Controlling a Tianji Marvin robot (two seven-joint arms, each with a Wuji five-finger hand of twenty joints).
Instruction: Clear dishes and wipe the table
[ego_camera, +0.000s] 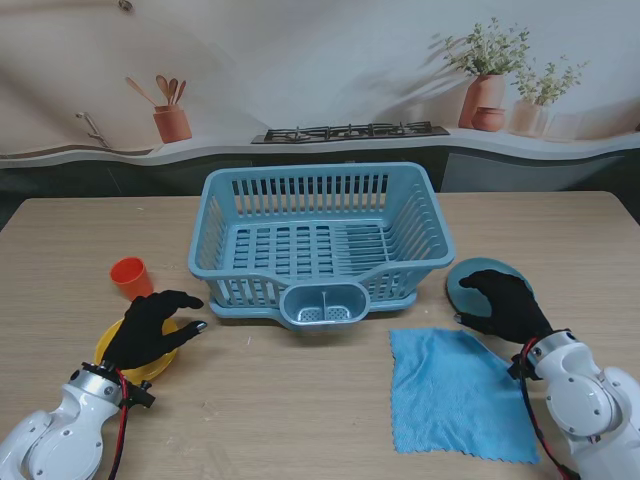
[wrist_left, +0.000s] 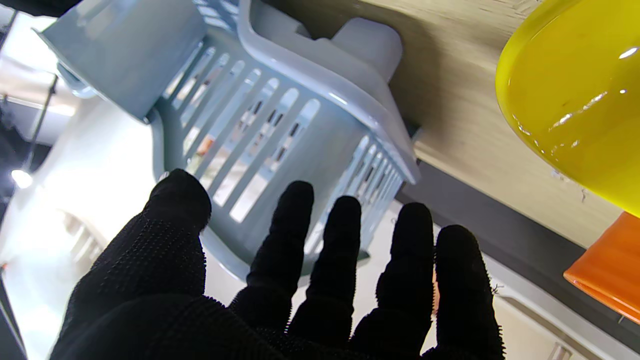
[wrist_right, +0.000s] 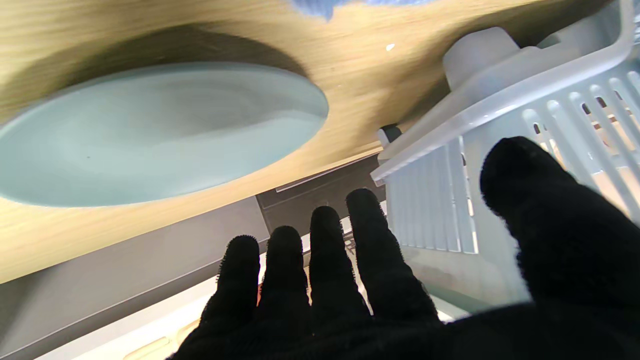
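Note:
A yellow plate (ego_camera: 160, 358) (wrist_left: 575, 100) lies near the table's left front, mostly under my left hand (ego_camera: 150, 328) (wrist_left: 280, 280), which hovers over it with fingers spread and nothing held. An orange cup (ego_camera: 131, 276) (wrist_left: 607, 280) stands just beyond that hand. A blue-grey plate (ego_camera: 478, 275) (wrist_right: 150, 130) lies on the right; my right hand (ego_camera: 505, 305) (wrist_right: 380, 280) is over its near part, fingers apart, holding nothing. A blue cloth (ego_camera: 455, 392) lies flat nearer to me, beside the right wrist. The light blue dish basket (ego_camera: 320, 240) stands at mid-table with nothing in it.
The basket has a small cutlery cup (ego_camera: 322, 305) on its front side. Beyond the table's far edge runs a counter with a stove (ego_camera: 350, 131), a utensil pot (ego_camera: 172, 122) and potted plants (ego_camera: 490, 90).

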